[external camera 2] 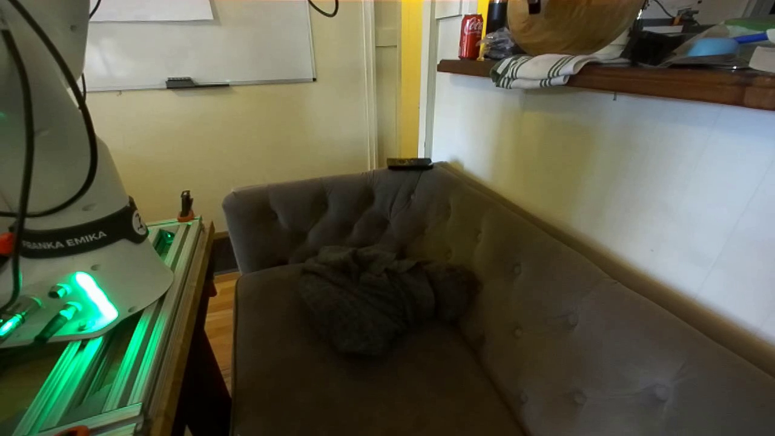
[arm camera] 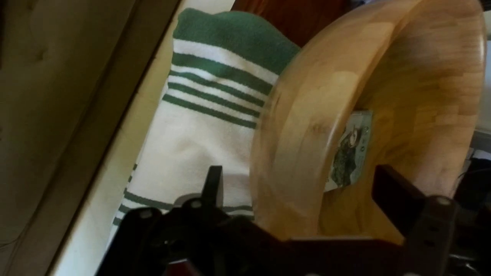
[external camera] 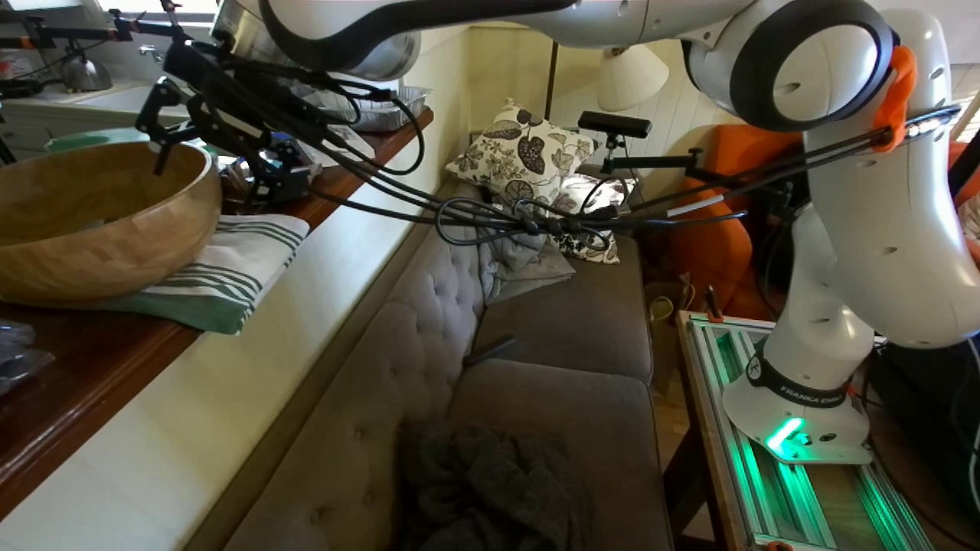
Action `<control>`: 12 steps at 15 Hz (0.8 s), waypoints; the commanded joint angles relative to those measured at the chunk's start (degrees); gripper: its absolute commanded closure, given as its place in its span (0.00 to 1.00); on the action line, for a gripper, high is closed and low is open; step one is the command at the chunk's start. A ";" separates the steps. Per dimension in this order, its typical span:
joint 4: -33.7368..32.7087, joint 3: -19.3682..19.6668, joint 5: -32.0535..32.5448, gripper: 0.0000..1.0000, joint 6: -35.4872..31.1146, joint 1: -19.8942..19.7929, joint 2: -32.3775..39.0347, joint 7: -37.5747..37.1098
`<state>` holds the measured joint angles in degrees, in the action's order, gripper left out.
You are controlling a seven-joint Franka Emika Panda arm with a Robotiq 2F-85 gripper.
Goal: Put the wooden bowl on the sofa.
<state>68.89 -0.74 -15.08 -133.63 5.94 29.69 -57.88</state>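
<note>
Looks like a home's living room; in an exterior view, has a button-tufted sofa at six o'clock, printed throw pillows at twelve and a lampshade at one; gives onto a kitchen sink and kettle at ten; in an exterior view, adds an office touch with a whiteboard at eleven.

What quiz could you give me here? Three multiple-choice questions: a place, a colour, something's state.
1. Where is the wooden bowl? A on the sofa; B on a striped towel; C on the floor.
2. What colour is the drink can? A red; B green; C white.
3. How does the end effector stand? A fully shut; B out of view; C open.

1 B: both exterior views show the towel beneath it.
2 A: it shows red in an exterior view.
3 C: spread wide in the wrist view.
</note>
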 commanded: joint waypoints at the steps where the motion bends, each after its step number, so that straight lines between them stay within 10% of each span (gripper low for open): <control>1: -3.57 1.35 2.53 0.00 0.75 0.90 2.27 -3.00; 12: -9.67 1.18 3.61 0.00 8.11 1.97 7.79 -3.07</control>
<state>63.41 -0.09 -13.08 -128.53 7.35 35.08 -58.44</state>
